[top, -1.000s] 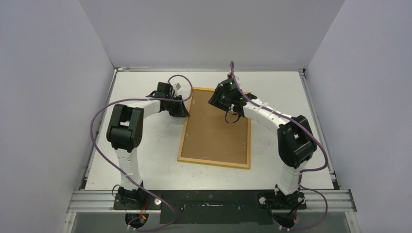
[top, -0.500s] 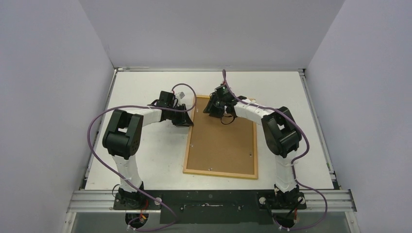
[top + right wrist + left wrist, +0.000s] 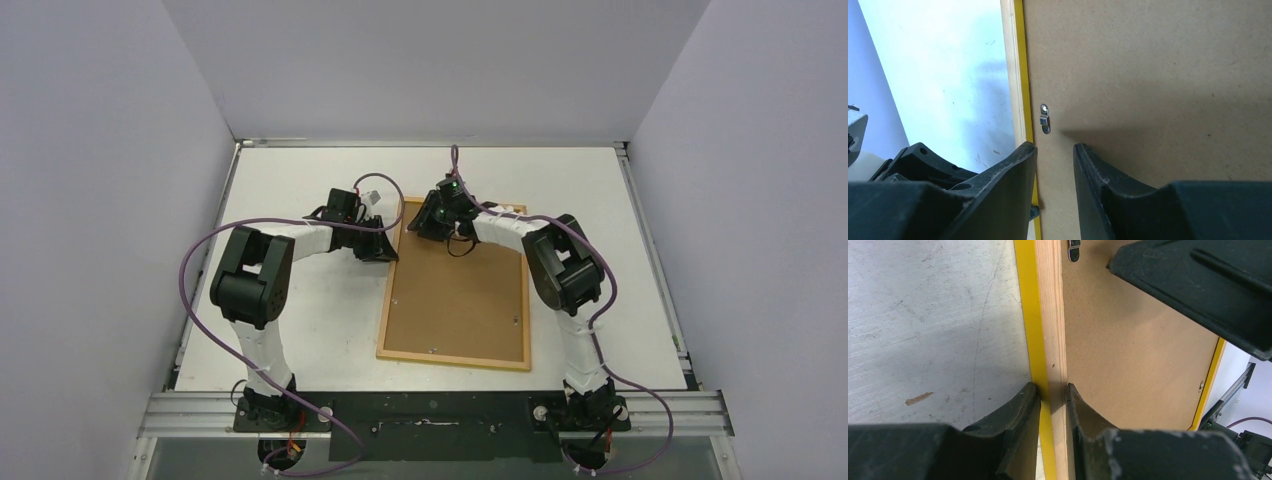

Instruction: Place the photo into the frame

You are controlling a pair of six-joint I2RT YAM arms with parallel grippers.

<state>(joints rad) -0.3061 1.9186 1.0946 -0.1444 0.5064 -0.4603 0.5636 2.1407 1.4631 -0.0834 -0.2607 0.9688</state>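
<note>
Here, reaching forward and low — left tool [image 3: 1050, 387] grips the frame [image 3: 1050, 315], right tool [image 3: 1054, 147] gapes empty.

The far end of the frame [image 3: 455, 360] is crowded: its left rail is clamped by the left gripper [image 3: 1052, 390], and the right gripper [image 3: 1054, 150] is held close over the backing board [image 3: 460, 300], jaws apart, beside a metal clip [image 3: 1045, 119]. The two grippers are set near each other, so little room is left between them. The near half of the board is left uncovered. Open table [image 3: 300, 330] is seen on both sides of the frame, bounded by the side walls [image 3: 100, 250] and overhung on the left by a looping purple cable [image 3: 184, 285].
</note>
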